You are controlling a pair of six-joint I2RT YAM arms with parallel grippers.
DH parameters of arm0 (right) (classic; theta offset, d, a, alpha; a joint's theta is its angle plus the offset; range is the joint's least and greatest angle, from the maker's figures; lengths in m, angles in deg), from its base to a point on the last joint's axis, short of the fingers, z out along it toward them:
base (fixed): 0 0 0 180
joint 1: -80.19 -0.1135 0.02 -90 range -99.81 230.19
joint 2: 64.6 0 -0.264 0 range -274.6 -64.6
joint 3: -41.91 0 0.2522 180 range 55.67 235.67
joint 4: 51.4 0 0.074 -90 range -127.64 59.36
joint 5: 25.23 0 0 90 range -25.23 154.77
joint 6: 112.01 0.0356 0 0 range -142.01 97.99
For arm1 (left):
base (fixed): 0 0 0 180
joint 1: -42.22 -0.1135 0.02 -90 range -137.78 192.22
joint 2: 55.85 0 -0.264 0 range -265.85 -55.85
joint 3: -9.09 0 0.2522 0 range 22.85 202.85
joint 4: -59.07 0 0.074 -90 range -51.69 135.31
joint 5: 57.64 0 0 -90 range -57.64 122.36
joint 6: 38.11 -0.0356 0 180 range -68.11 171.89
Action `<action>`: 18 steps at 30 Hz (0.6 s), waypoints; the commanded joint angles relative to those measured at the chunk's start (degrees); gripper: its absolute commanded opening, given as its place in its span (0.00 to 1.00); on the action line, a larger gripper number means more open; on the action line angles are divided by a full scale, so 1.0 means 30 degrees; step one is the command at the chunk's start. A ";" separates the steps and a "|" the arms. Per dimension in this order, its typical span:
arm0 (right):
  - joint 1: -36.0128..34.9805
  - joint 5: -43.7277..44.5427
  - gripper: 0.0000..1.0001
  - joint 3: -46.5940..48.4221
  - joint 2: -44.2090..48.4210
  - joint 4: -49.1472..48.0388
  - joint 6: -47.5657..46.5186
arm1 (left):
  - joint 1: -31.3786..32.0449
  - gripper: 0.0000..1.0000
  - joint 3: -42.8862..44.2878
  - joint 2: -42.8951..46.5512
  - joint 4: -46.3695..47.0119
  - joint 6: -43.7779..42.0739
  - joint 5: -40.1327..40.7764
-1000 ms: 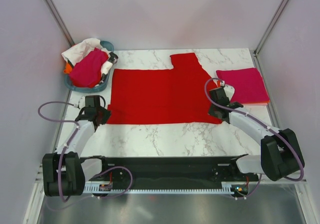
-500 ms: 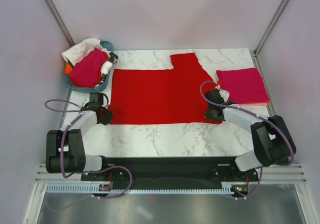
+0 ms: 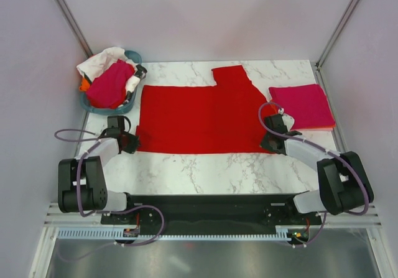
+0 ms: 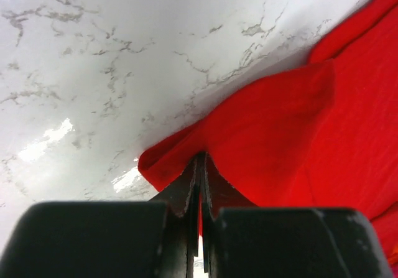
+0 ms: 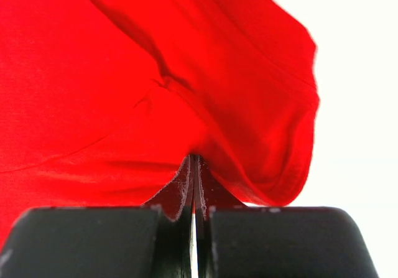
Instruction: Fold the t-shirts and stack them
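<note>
Top external view: red shirt [image 3: 199, 119] spread flat mid-tabletop [image 3: 205, 166]. Left hand [image 3: 129, 143] and right hand [image 3: 267, 143] each pinched tight on a near corner. Risk, by my judgement: a thin corner pinch may slip free, or uneven lifting may skew the fold.

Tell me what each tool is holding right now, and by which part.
The bright red cloth t-shirt: left tool pinches its near left corner, right tool its near right corner.

Plain bright red cloth t-shirt [image 3: 199, 119]. Under it: white marble-pattern tabletop [image 3: 211, 166], grey veins. To its right: folded magenta-pink cloth shirt [image 3: 301, 106]. To its left: teal plastic oval tub [image 3: 124, 108] with magenta cloth [image 3: 111, 85], white cloth [image 3: 99, 60], orange scrap [image 3: 84, 85].
</note>
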 commanded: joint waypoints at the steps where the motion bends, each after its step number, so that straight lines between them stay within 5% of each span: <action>1: 0.0546 0.0482 0.00 -0.1290 0.0868 0.1430 0.0138 | -0.0824 0.02 -0.1514 0.0168 -0.1179 0.0649 0.0148; 18: 0.0575 -0.0687 0.00 -0.2349 0.6787 0.4157 0.0610 | -0.0855 0.07 -0.4887 0.9923 -0.4462 0.1122 0.0206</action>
